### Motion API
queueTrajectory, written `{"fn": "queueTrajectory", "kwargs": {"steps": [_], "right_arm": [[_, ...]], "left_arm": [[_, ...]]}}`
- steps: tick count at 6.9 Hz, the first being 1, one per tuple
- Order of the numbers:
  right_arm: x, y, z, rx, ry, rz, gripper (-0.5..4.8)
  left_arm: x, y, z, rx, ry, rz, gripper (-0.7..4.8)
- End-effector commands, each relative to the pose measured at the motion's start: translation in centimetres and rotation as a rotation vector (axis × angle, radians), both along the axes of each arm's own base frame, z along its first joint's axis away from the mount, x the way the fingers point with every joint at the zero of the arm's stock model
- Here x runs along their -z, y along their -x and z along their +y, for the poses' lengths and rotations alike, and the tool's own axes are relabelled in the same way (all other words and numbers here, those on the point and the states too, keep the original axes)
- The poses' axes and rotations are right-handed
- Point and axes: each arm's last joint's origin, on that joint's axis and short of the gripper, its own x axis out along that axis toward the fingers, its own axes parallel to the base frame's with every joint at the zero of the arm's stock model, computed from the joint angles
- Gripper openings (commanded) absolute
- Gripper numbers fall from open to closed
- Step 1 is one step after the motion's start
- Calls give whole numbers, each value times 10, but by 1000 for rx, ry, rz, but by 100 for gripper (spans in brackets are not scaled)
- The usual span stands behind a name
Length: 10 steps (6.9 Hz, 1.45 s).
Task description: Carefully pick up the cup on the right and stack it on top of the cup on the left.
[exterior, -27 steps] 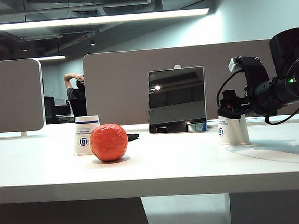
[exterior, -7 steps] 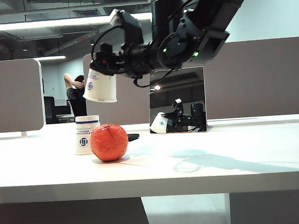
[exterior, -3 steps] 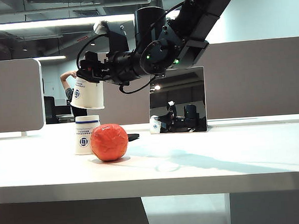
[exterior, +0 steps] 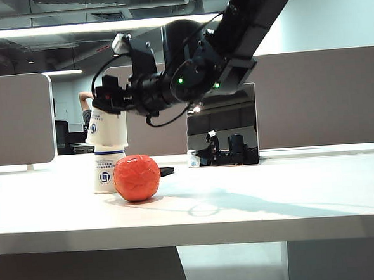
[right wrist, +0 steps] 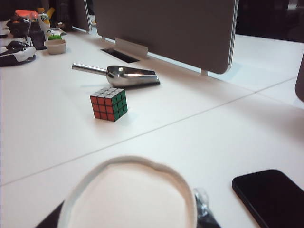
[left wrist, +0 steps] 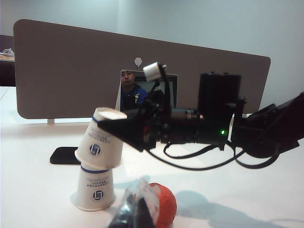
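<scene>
Now the right gripper (exterior: pixel 105 100), jaws clamped on the tilted cup (exterior: pixel 106 129), hangs just above the left cup (exterior: pixel 105 171) (seemingly touching); left gripper (left wrist: pixel 137 209) idle, jaws shut on nothing.

Right arm: reaching across from the upper right toward the left side in the exterior view, wrist held roughly level.
Right end effector (exterior: pixel 107 107): gripping the upturned cup (exterior: pixel 106 129), tilted.
Left end effector (left wrist: pixel 137 211): held above the table and blurred, shut on nothing.

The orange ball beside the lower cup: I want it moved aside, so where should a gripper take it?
Grip the orange ball across its widest middle, from above: it is round, and the stacked cups crowd its left.
</scene>
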Motion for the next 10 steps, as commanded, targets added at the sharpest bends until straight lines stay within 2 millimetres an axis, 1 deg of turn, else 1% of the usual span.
{"fn": "queueTrajectory", "kwargs": {"steps": [1,2,4,5,7,8,9,10], "right_arm": [[6,-2,2,29,-5,-5,282],[1,-5,1,45,-13,-15,282],[-2,-7,0,54,-10,-11,282],[15,-7,2,49,59,83,283],[20,-5,4,41,84,114,283],[19,3,14,-31,77,108,330],[13,2,15,-30,50,72,348],[6,0,15,-28,33,51,348]], "left_arm": [[-2,0,0,2,2,-12,-5],[-2,0,0,2,2,-12,-5],[-2,0,0,1,2,-12,-5],[-2,0,0,2,2,-12,-5],[-2,0,0,1,2,-12,-5],[-2,0,0,1,2,-12,-5],[-2,0,0,1,2,-12,-5],[-2,0,0,1,2,-12,-5]]}}
